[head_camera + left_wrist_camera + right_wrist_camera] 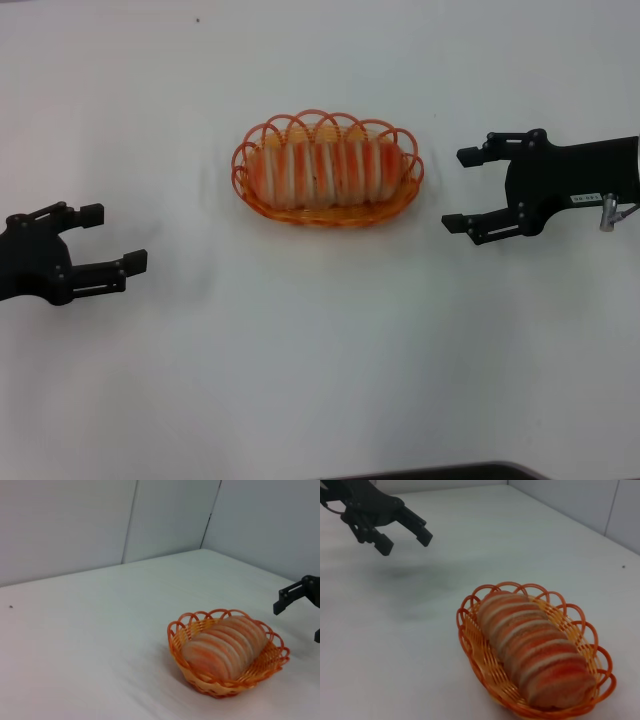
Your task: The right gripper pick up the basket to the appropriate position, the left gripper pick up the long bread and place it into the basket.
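The orange wire basket (414, 168) stands on the white table a little behind the middle. The long bread (325, 172), cream with orange-red ridges, lies lengthwise inside it. My left gripper (115, 238) is open and empty, well to the left of the basket and nearer the front. My right gripper (462, 190), with the white label, is open and empty just right of the basket. The basket (186, 630) and bread (225, 644) show in the left wrist view, and the basket (474, 646) and bread (532, 647) in the right wrist view, where the left gripper (405, 537) shows farther off.
The white table (320, 360) runs to grey walls (150, 515) that meet in a corner at the back. A dark edge (450, 472) shows at the table's front. The right gripper's fingers (287, 597) show at the edge of the left wrist view.
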Action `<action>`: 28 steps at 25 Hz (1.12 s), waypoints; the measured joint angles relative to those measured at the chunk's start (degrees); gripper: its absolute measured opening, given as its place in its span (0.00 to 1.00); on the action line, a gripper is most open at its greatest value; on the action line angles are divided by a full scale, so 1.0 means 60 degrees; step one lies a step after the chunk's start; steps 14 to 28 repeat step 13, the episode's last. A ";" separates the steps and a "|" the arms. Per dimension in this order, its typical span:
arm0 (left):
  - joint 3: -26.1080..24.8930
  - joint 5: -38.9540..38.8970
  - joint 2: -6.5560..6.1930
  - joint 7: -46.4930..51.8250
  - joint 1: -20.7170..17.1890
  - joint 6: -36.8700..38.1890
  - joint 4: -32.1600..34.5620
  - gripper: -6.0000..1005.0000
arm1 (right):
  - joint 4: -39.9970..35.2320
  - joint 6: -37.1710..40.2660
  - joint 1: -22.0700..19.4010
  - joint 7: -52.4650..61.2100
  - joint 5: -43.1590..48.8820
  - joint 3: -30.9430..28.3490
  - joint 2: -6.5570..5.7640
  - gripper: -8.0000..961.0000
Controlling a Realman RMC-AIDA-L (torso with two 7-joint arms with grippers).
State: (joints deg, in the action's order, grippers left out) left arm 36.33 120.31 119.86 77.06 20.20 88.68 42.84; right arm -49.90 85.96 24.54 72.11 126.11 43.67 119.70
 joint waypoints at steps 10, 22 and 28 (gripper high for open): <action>0.0180 0.0242 -0.0033 0.0081 0.0032 -0.0237 0.0005 0.93 | 0.0021 -0.0154 0.0001 -0.0005 -0.0012 -0.0129 -0.0009 0.95; 0.0197 0.0476 -0.0030 0.0111 0.0098 -0.0245 -0.0010 0.93 | 0.0082 -0.0184 0.0017 -0.0005 -0.0018 -0.0167 -0.0025 0.95; 0.0197 0.0476 -0.0030 0.0111 0.0098 -0.0245 -0.0010 0.93 | 0.0082 -0.0184 0.0017 -0.0005 -0.0018 -0.0167 -0.0025 0.95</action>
